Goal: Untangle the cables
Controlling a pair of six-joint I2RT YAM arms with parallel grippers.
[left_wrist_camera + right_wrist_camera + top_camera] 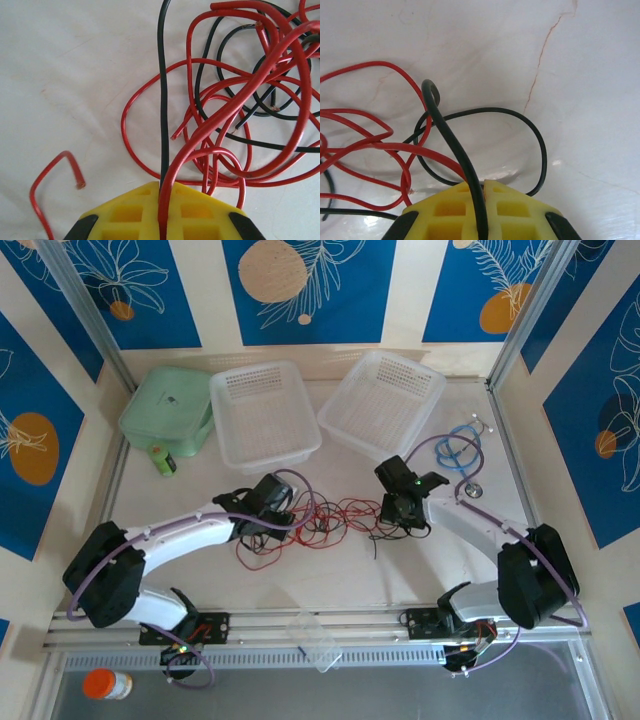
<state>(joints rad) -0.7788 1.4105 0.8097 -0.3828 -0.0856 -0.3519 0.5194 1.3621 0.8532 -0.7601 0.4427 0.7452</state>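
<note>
The cables point(320, 522) lie as a tangle of thin red and black wires on the white table between the two arms. My left gripper point(162, 186) is shut at the tangle's left side, its yellow fingers point(130, 212) pinching a red cable point(235, 107) with a black cable point(162, 100) beside it in the same slot. My right gripper point(481, 184) is shut at the right side on a black cable point(451, 132) that rises between its yellow fingers point(515, 210). From above, the left gripper point(278, 508) and the right gripper point(395, 512) sit low over the table.
Two white baskets point(265, 415) point(382, 400) and a green lidded box point(165, 405) stand at the back. A light-blue looped cable point(458, 448) lies at the right. A small green object point(163, 460) sits near the box, and an orange-capped bottle point(107, 683) at the front left.
</note>
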